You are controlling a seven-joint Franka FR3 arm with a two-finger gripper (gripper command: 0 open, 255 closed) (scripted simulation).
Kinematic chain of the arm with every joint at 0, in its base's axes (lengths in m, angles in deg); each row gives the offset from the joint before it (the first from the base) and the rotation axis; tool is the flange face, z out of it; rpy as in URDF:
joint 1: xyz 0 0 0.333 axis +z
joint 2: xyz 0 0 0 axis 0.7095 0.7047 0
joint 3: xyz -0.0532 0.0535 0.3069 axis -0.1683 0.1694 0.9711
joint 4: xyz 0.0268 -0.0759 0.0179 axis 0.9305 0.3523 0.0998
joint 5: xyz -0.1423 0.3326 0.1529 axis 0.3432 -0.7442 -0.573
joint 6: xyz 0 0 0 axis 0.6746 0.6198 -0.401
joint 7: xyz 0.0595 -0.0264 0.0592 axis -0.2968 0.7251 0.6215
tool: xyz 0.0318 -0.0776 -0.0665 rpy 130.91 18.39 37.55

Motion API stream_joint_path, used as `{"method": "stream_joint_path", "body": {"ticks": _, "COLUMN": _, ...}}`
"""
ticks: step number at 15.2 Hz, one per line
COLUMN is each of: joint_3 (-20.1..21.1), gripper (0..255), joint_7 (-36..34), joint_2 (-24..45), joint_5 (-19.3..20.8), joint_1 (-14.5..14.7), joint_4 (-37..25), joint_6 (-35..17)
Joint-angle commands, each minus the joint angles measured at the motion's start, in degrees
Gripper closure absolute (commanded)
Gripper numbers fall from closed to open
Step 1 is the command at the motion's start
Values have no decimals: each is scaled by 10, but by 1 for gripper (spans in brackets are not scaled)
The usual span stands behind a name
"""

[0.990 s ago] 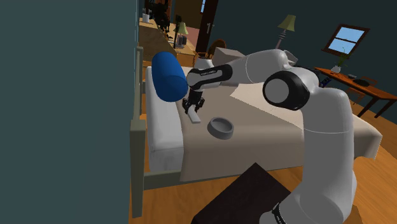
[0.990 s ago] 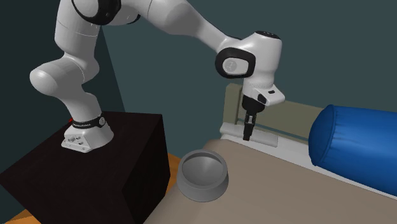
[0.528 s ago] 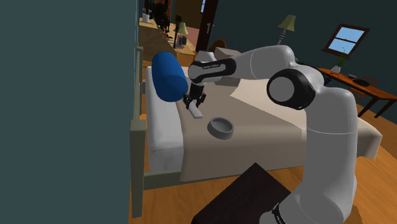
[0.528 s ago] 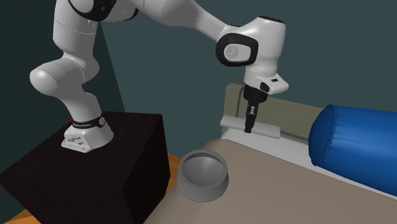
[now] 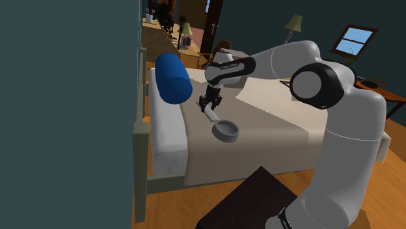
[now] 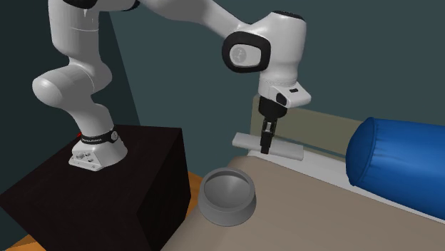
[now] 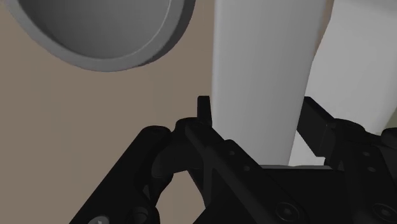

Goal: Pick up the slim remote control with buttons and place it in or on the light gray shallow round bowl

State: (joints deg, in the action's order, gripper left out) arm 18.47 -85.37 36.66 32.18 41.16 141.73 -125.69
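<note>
The slim remote (image 6: pixel 269 145) is drawn as a plain pale grey bar and hangs level in the air above the bed, clasped in my black gripper (image 6: pixel 266 144), which is shut on its middle. In the shoulder view the gripper (image 5: pixel 208 109) holds the remote (image 5: pixel 211 115) just beside the grey round bowl (image 5: pixel 226 131). In the second exterior view the bowl (image 6: pixel 227 196) rests on the tan bedcover, below the remote and toward that view's left. The wrist view has the remote (image 7: pixel 264 76) running out between the fingers (image 7: pixel 210 137), with the bowl's rim (image 7: pixel 167 35) off to one side.
A blue bolster cushion (image 5: pixel 173 78) lies at the head of the bed, close to the gripper. A white pillow (image 5: pixel 168 130) and the bed frame's post (image 5: pixel 140 169) line the shoulder view's left. My dark stand (image 6: pixel 107 192) sits beside the bed. A teal wall (image 5: pixel 65 110) is near.
The gripper has lifted the remote off the pillow's edge and carried it toward the bowl, rightward in the shoulder view and leftward in the second exterior view.
</note>
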Motion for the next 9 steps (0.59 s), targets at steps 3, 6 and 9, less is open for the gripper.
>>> {"method": "stream_joint_path", "body": {"ticks": 3, "joint_3": -13, "gripper": 255, "joint_7": 37, "joint_2": -59, "joint_5": 2, "joint_1": -21, "joint_4": 87, "joint_6": -28}}
{"method": "stream_joint_path", "body": {"ticks": 6, "joint_3": -25, "gripper": 255, "joint_7": 67, "joint_2": -96, "joint_5": 4, "joint_1": -39, "joint_4": 139, "joint_6": -42}}
{"method": "stream_joint_path", "body": {"ticks": 9, "joint_3": -39, "gripper": 255, "joint_7": 99, "joint_2": -129, "joint_5": 7, "joint_1": -57, "joint_4": 183, "joint_6": -53}}
